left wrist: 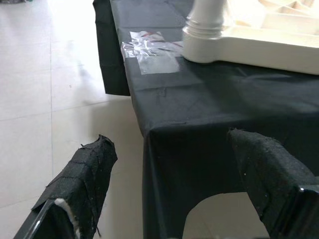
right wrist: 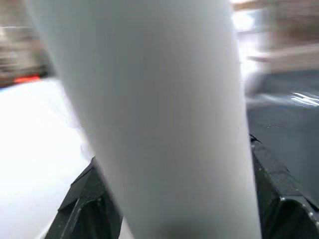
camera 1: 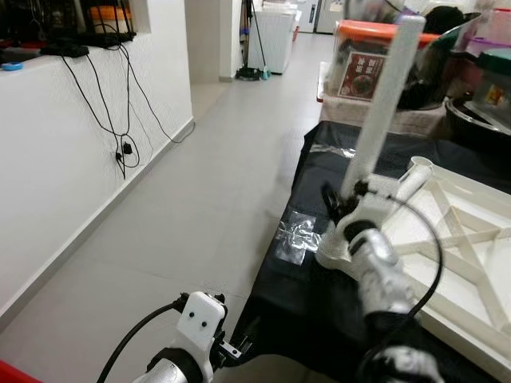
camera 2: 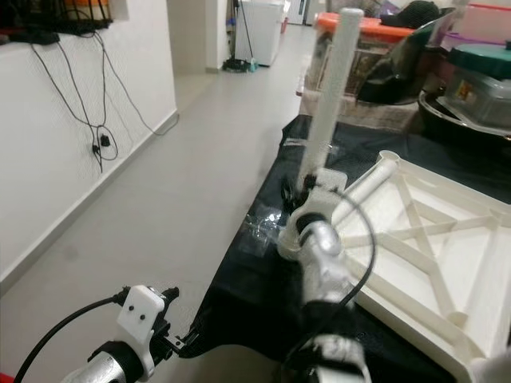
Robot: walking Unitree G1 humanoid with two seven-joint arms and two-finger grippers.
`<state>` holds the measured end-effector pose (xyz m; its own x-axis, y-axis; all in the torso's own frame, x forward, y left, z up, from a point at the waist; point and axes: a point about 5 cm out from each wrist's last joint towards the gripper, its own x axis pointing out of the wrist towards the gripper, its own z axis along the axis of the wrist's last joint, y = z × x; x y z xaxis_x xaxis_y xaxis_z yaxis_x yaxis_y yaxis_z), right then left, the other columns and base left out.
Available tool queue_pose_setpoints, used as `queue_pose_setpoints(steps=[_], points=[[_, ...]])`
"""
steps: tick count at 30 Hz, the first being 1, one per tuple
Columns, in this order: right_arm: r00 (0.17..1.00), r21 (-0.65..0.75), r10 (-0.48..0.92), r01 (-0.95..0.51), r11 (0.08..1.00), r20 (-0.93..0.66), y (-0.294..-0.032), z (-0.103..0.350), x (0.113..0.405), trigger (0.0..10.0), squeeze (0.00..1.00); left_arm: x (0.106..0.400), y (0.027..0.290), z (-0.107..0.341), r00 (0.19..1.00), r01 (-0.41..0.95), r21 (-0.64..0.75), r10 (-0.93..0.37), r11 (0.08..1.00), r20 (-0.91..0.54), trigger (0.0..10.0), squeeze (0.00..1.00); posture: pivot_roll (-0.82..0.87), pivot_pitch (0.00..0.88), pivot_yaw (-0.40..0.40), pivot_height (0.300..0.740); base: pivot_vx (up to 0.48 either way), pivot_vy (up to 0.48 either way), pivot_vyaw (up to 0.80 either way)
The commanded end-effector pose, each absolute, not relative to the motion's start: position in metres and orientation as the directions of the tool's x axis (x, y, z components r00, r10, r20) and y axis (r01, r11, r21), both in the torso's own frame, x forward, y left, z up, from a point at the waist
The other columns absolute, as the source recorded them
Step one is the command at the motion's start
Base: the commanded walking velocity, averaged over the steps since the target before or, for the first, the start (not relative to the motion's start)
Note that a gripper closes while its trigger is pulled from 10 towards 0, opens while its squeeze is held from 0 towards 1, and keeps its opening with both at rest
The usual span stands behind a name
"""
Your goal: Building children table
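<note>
White plastic leg (camera 1: 385, 104) upright in corner socket (left wrist: 202, 37) of upturned tabletop (camera 1: 471, 239) on black cloth (left wrist: 209, 99), clamped low by right gripper (camera 1: 345, 206); left gripper (left wrist: 179, 189) spread, idle beside; best kept plumb, pressed straight down, no twisting sideways

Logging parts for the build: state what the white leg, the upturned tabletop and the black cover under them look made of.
White leg: likely moulded plastic, smooth matte tube, held by the right gripper.
Upturned tabletop: same white plastic by its look; moulded ribs crossing underneath.
Black cover: thin plastic sheeting or cloth, can't tell which; it creases, drapes at the corner, and clear tape is stuck on it.
</note>
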<state>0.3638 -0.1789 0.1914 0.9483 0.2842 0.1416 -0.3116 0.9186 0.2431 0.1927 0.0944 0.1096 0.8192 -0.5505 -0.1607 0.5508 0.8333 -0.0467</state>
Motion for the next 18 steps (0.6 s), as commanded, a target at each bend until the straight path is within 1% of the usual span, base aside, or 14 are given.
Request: queue_pose_setpoints(steps=[1,4,5,6,7,8,9,10,12,13,14,15,17,18], points=[[0.904,0.278,0.408,-0.428,0.860,0.128,-0.167,0.184,0.363,10.0,0.00,0.192,0.093,0.109,0.814,0.556,-0.053,-0.557,0.829,-0.165,10.0,0.00,0.13,0.017,-0.076,0.740,0.000,0.000,0.00],[0.866,0.259,0.487,-0.498,0.828,0.109,-0.169,0.183,0.362,10.0,0.00,0.192,0.093,0.109,0.814,0.556,-0.054,-0.557,0.829,-0.165,10.0,0.00,0.13,0.017,-0.076,0.740,0.000,0.000,0.00],[0.783,0.230,0.617,-0.617,0.753,0.080,-0.169,0.181,0.359,10.0,0.00,0.192,0.093,0.109,0.814,0.556,-0.055,-0.557,0.829,-0.165,10.0,0.00,0.14,0.027,-0.078,0.740,0.000,0.000,0.00],[0.659,0.203,0.752,-0.740,0.642,0.026,-0.165,0.178,0.355,10.0,0.00,0.192,0.093,0.109,0.815,0.554,-0.055,-0.555,0.830,-0.165,10.0,0.00,0.14,0.033,-0.082,0.740,0.000,0.000,0.00],[0.659,0.203,0.752,-0.740,0.642,0.026,-0.165,0.178,0.355,10.0,0.00,0.192,0.093,0.109,0.815,0.554,-0.055,-0.555,0.830,-0.165,10.0,0.00,0.14,0.033,-0.082,0.740,0.000,0.000,0.00],[0.542,0.186,0.840,-0.823,0.537,-0.029,-0.160,0.175,0.352,10.0,0.00,0.191,0.093,0.110,0.816,0.553,-0.055,-0.554,0.831,-0.164,10.0,0.00,0.15,0.035,-0.081,0.740,0.000,0.000,0.00],[0.542,0.186,0.840,-0.823,0.537,-0.029,-0.160,0.175,0.352,10.0,0.00,0.191,0.093,0.110,0.816,0.553,-0.055,-0.554,0.831,-0.164,10.0,0.00,0.15,0.035,-0.081,0.740,0.000,0.000,0.00],[0.442,0.184,0.894,-0.875,0.448,-0.073,-0.154,0.173,0.350,10.0,0.00,0.191,0.093,0.110,0.818,0.551,-0.055,-0.552,0.833,-0.164,10.0,0.00,0.15,0.035,-0.081,0.740,0.000,0.000,0.00],[0.442,0.184,0.894,-0.875,0.448,-0.073,-0.154,0.173,0.350,10.0,0.00,0.191,0.093,0.110,0.818,0.551,-0.055,-0.552,0.833,-0.164,10.0,0.00,0.15,0.035,-0.081,0.740,0.000,0.000,0.00],[0.367,0.183,0.926,-0.908,0.377,-0.092,-0.148,0.172,0.349,10.0,0.00,0.190,0.093,0.111,0.819,0.550,-0.054,-0.550,0.834,-0.164,10.0,0.00,0.16,0.048,-0.083,0.740,0.000,0.000,0.00],[0.367,0.183,0.926,-0.908,0.377,-0.092,-0.148,0.172,0.349,10.0,0.00,0.190,0.093,0.111,0.819,0.550,-0.054,-0.550,0.834,-0.164,10.0,0.00,0.16,0.048,-0.083,0.740,0.000,0.000,0.00],[0.306,0.179,0.947,-0.931,0.318,-0.095,-0.143,0.173,0.350,10.0,0.00,0.190,0.094,0.111,0.820,0.548,-0.054,-0.549,0.835,-0.164,10.0,0.00,0.16,0.050,-0.082,0.740,0.000,0.000,0.00],[0.306,0.179,0.947,-0.931,0.318,-0.095,-0.143,0.173,0.350,10.0,0.00,0.190,0.094,0.111,0.820,0.548,-0.054,-0.549,0.835,-0.164,10.0,0.00,0.16,0.050,-0.082,0.740,0.000,0.000,0.00],[0.295,0.165,0.952,-0.938,0.306,-0.087,-0.136,0.175,0.354,0.0,0.00,0.189,0.094,0.111,0.820,0.547,-0.054,-0.548,0.835,-0.165,10.0,0.00,0.16,0.050,-0.083,0.740,0.000,0.000,0.00]])
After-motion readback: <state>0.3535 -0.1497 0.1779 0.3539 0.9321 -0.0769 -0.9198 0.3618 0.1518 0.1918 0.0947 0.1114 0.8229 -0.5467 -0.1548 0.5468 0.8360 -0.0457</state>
